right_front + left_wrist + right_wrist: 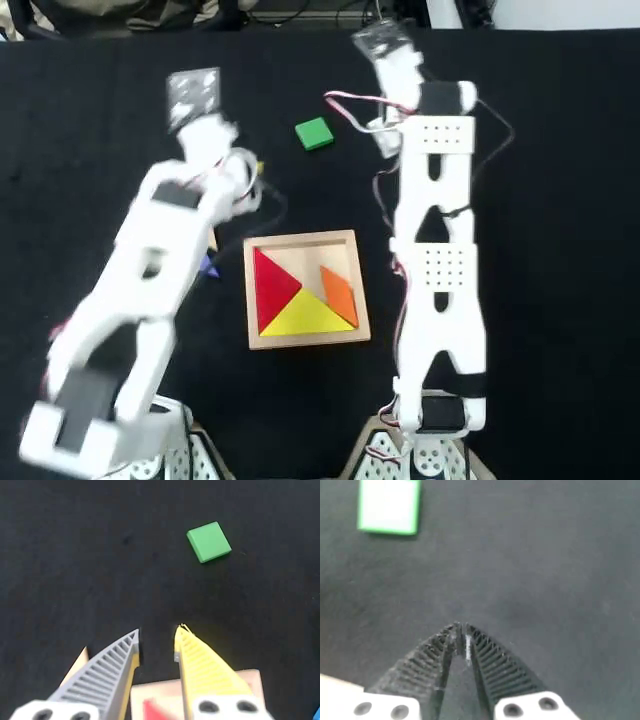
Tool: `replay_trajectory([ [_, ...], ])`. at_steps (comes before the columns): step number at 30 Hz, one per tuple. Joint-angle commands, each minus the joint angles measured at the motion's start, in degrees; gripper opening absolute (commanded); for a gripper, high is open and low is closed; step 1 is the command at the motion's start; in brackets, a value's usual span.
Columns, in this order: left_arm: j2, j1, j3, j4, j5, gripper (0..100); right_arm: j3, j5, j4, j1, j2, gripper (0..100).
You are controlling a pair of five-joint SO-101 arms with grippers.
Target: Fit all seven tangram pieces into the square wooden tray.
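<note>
The green square (314, 133) lies flat on the black surface (560, 200), apart from the wooden tray (300, 238) and on its far side. The tray already holds a red triangle (272, 285), a yellow triangle (305, 318) and an orange piece (340, 293). We judge the square to be light, stiff and thin, with smooth painted faces, so it will probably slide rather than tip if it is pushed from one side. The best hold, we think, is across two opposite straight edges, with the fingers low against the surface. A hold on the corners would let it turn. The square sits a little rotated, so the wrist should turn to match its edges. The left claw (157, 632) hangs above the bare surface beyond the tray's far rim, open to a moderate gap, with nothing between the fingers. The right claw (461, 627) is closed and empty, above the bare surface near the square. A blue piece (208, 266) shows partly beside the left arm.
</note>
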Motion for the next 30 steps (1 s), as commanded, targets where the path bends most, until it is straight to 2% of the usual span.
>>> replay_trajectory([
  [1, 14.15, -0.75, -29.05, 7.56, 0.62, 13, -2.77, -8.7, 2.02, 3.25, -4.18, 1.1],
  [6, 28.4, -2.68, -45.85, 5.1, 0.18, 13, 3.65, -15.12, 2.11, 2.99, -4.79, 1.1],
  [11, 40.0, -6.55, -57.1, 4.92, 0.79, 12, 13.93, -15.21, 2.11, 1.49, -6.9, 1.1],
  [14, 45.1, -9.36, -62.02, 3.78, 3.6, 9, 19.12, -15.12, 1.93, 1.23, -8.48, 1.1],
  [18, 54.51, -10.07, -67.82, -7.38, 9.14, 3, 20.26, -15.03, 1.67, 1.14, -8.75, 1.1],
  [22, 63.74, -10.33, -74.07, -18.55, 9.67, 4, 20.7, -15.03, 1.58, 1.23, -8.04, 1.1],
  [30, 79.91, -7.96, -90.24, -27.87, 10.02, 4, 19.91, -15.03, -2.02, 1.23, -3.21, 1.1],
])
